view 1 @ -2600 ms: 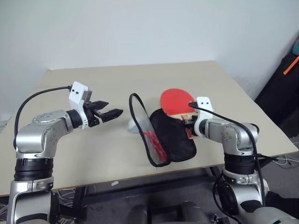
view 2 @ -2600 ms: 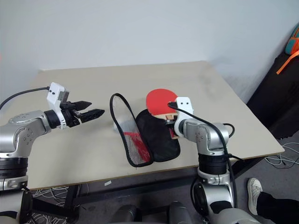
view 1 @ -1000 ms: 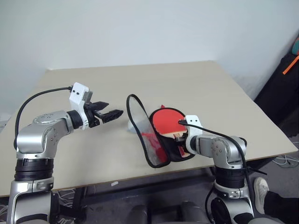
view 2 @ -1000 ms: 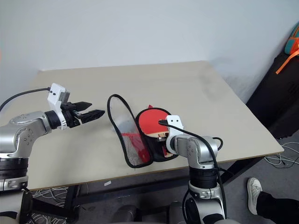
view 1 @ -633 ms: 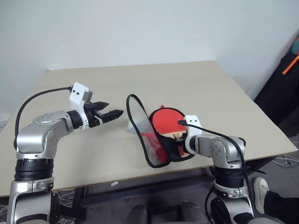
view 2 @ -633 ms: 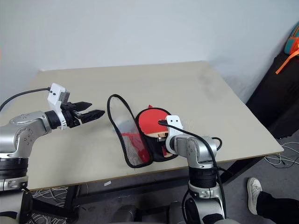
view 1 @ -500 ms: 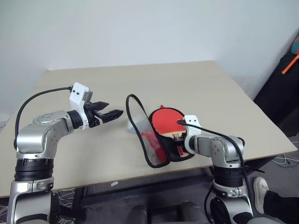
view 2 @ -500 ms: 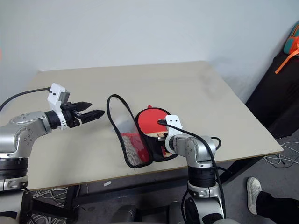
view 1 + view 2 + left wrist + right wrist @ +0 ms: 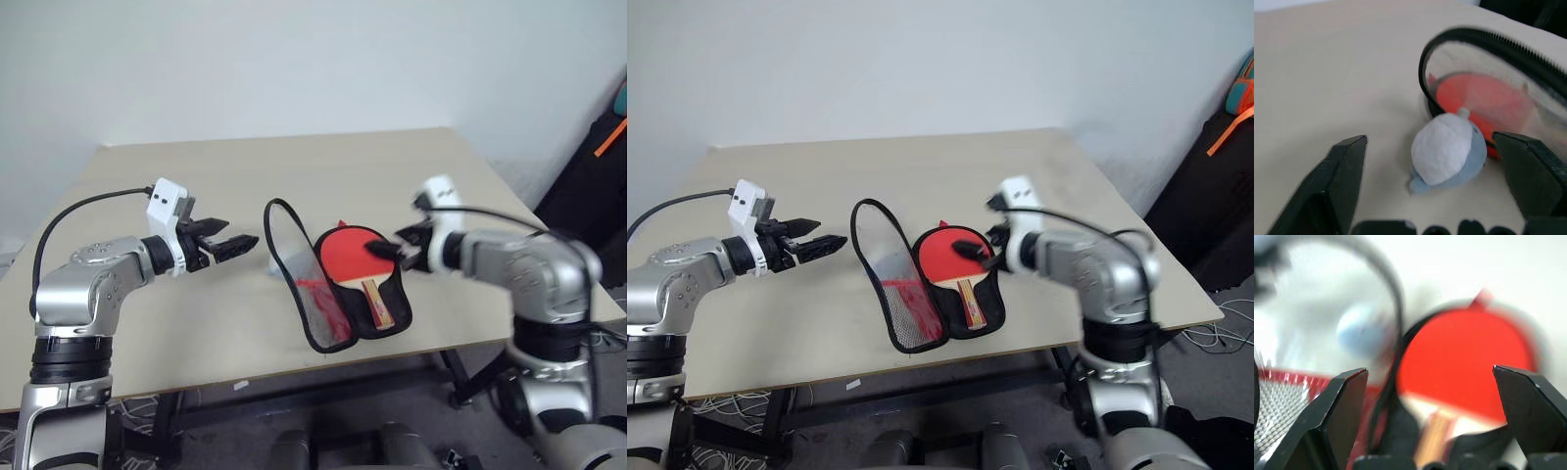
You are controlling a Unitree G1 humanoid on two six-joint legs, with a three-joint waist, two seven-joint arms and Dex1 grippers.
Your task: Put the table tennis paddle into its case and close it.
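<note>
On the table (image 9: pixel 196 323), the table tennis paddle (image 9: pixel 351 257) lies inside the unzipped case (image 9: pixel 345 294), its mesh flap standing upright and partly screening a small white-grey lump (image 9: pixel 1448 149), perhaps a plush toy. Right gripper (image 9: pixel 390 249) hangs above the blade, fingers apart, empty. Left gripper (image 9: pixel 233 245) is spread too, holding nothing.

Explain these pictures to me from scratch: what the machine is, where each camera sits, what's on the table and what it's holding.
This is a humanoid robot with two arms, each ending in a black two-fingered pincer. Two pictures come from cameras in its head, looking down at the beige table; the other two come from its wrists. The red paddle lies inside the open case, whose flap stands up. A small white-grey lump sits beside it. The left pincer and right pincer are both open, holding nothing.
</note>
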